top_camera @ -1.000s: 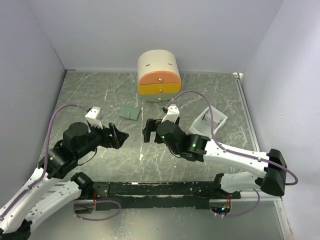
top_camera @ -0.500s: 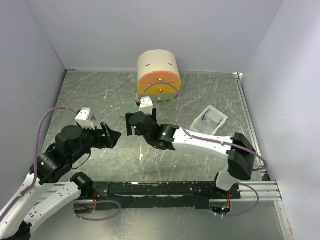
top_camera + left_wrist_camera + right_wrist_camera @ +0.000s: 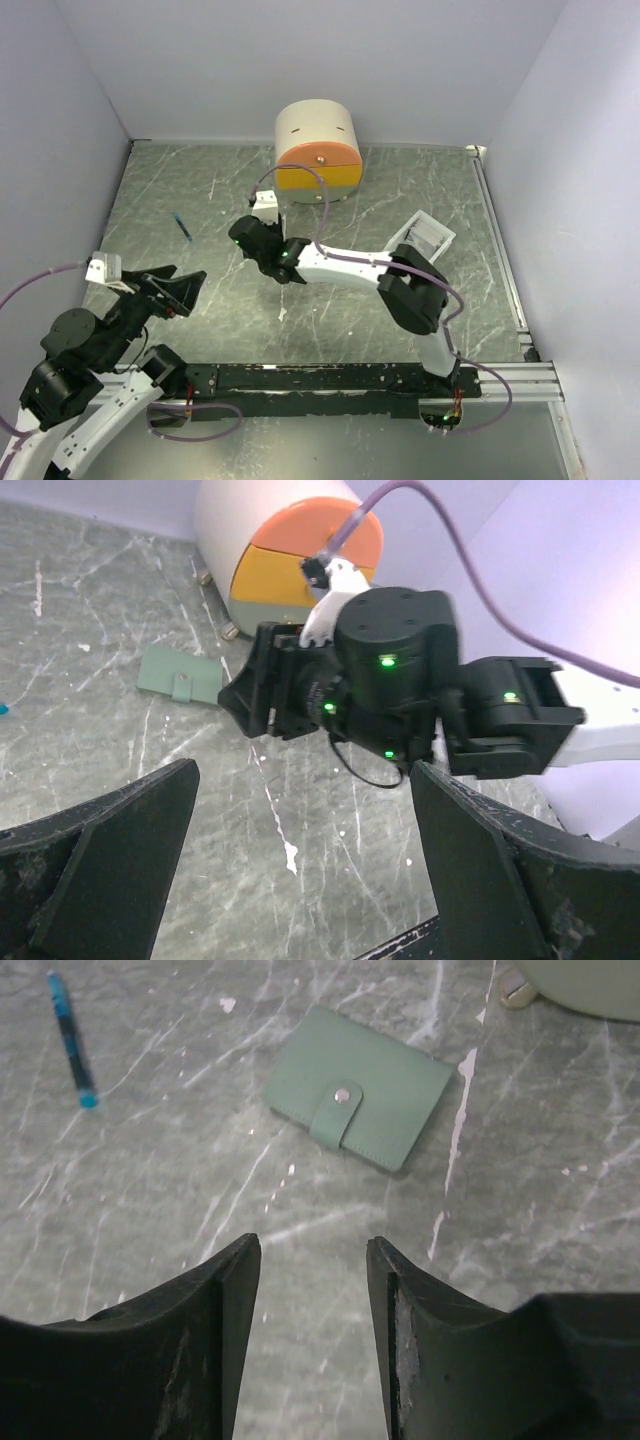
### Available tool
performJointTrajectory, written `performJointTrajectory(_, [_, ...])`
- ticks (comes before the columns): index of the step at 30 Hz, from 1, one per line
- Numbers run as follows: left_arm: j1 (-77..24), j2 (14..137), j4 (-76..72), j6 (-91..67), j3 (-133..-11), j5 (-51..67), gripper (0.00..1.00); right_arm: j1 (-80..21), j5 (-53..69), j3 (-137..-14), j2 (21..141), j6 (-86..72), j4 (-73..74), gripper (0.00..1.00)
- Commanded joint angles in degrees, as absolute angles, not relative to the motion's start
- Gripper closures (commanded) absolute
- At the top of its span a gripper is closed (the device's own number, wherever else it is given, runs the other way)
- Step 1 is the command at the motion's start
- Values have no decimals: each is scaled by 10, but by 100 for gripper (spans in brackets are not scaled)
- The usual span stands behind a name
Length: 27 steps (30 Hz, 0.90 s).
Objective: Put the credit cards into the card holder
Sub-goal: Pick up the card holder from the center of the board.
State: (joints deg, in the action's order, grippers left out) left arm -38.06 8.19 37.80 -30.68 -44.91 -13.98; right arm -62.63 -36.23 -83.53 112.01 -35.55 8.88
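Right wrist: card holder (image 3: pixel 358 1088) closed, flat on counter (image 3: pixel 150 1190), 12 o'clock off right jaws, not touching. Blue pen (image 3: pixel 71 1040) 10 o'clock, drawer box (image 3: pixel 585 978) 2 o'clock. Right jaws parted, empty; left jaws spread wide.

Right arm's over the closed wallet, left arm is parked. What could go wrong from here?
1. The card holder lies flat and snapped shut. The right gripper, open and short of it, may skid it along rather than pinch it.
2. A shove would likely drive it against the drawer box just behind it.
3. The right arm's cable loops across the box front and could snag.
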Motion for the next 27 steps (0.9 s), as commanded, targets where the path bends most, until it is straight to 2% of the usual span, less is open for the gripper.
performJointTrajectory(1, [-377, 58, 369, -315, -442, -174, 0, -609, -397, -902, 1187, -364, 92, 53])
performJointTrajectory(14, [-377, 67, 390, -332, -450, -201, 1, -576, -412, -1021, 1321, -334, 98, 53])
performJointTrajectory(27, [-377, 72, 394, -333, -450, -200, 0, -573, -425, -1082, 1385, -321, 104, 55])
